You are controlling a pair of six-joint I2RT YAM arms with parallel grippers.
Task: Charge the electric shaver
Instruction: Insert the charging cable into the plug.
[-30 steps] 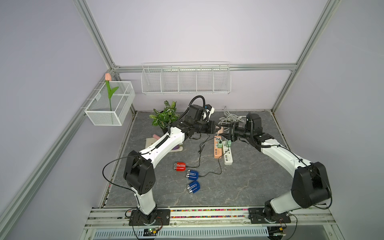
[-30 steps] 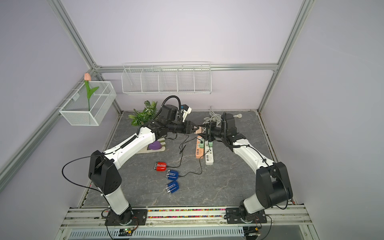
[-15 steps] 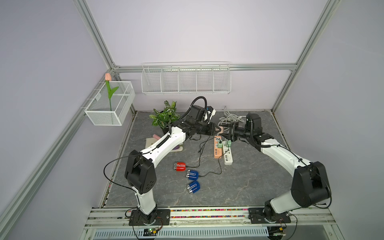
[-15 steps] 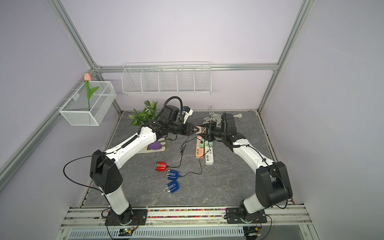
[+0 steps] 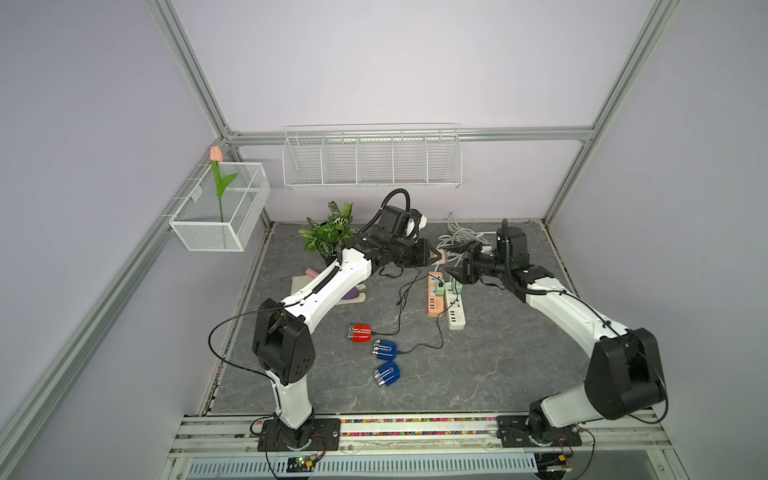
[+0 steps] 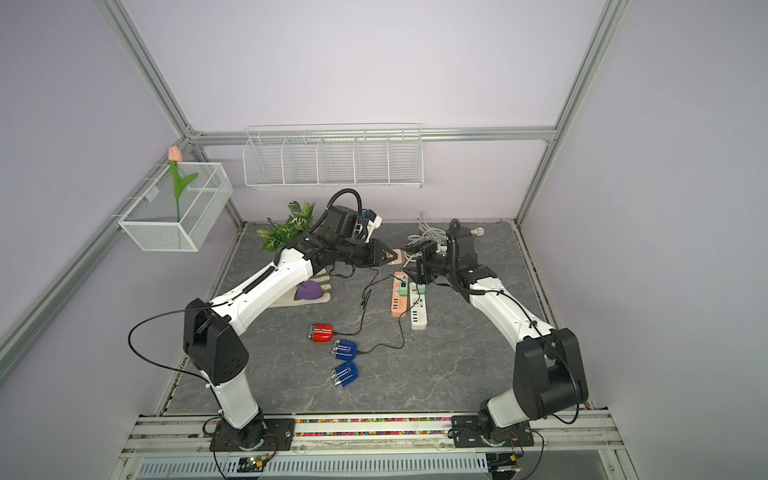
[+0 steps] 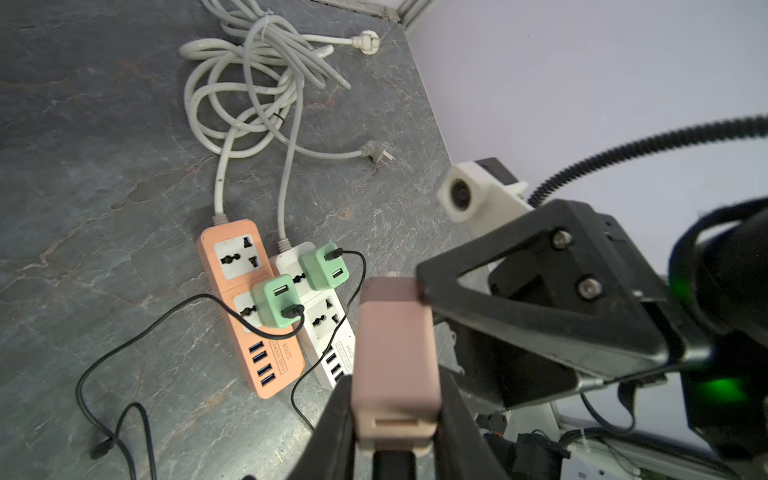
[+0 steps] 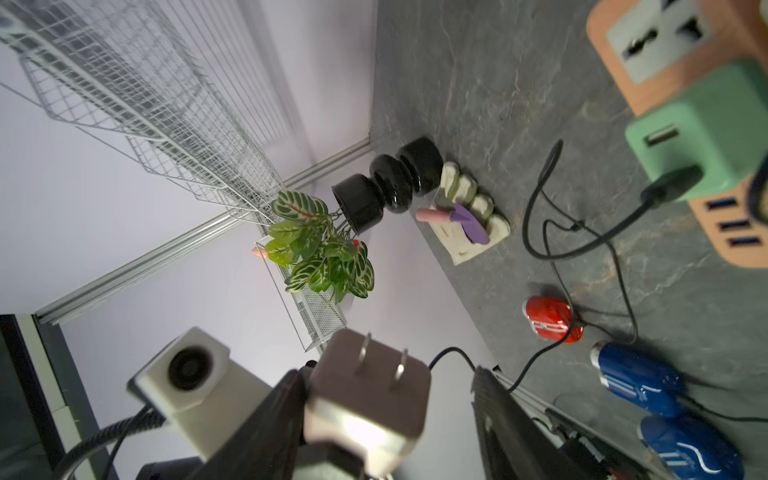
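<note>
Over the table (image 7: 104, 166), pink adapter (image 7: 395, 353) (two-pronged)

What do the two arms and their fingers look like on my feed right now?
Both match: the left arm and right arm have white links, chunky black joints and thin black cables. Each ends in black triangular open-frame fingers with two screws, plus a white wrist camera fed by ribbed black hose.
</note>
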